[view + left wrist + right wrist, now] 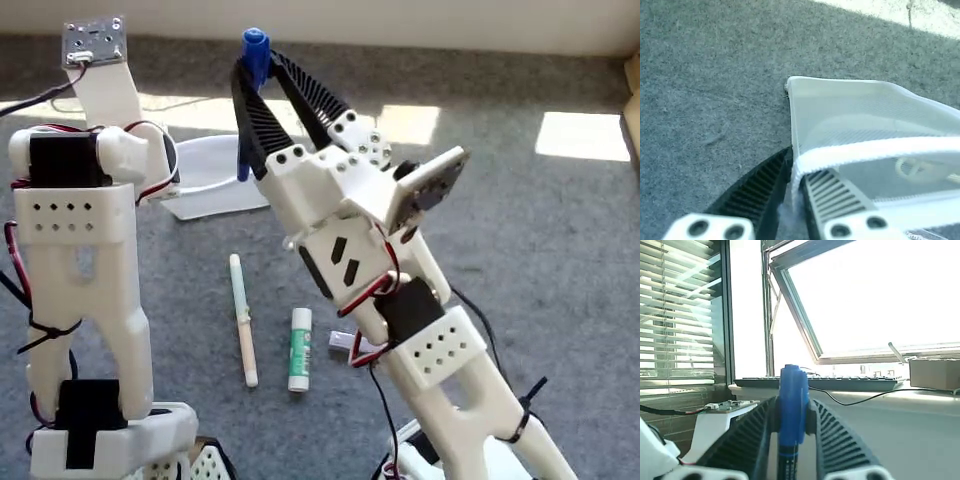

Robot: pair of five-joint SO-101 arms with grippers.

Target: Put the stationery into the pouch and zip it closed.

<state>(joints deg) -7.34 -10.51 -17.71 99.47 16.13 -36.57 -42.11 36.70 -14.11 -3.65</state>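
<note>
Holding the blue pen (254, 50) upright between its ribbed jaws, the right end effector (262, 75) sits raised over the grey counter (520, 250). The pen's lower end lines up with the white mesh pouch (205, 170) in the high view, though whether it touches the pouch cannot be told. The right wrist view shows the barrel pinched squarely, cap end up. The left end effector (792, 172) is pressed together on the pouch's thick zip rim near one corner, lifting that edge so the mouth appears partly open. The step in hand looks to be getting the pen into the pouch, and doing it well depends on alignment more than force. The lower tip should come over the gap behind the lifted rim, then the pen should tilt so its length runs along the pouch rather than across it (an upright pen would probably just stab the mesh and shove the pouch away). The left pinch needs to be firm and high enough that the mouth gapes; if the rim sags, the tip may catch on the zip tape. Release is best left until most of the barrel is inside. Not yet packed, a pale pen (243, 320) and a glue stick (300, 348) lie side by side on the counter. A small pale item (340, 342) lies just beside them, partly hidden by the right arm.
</note>
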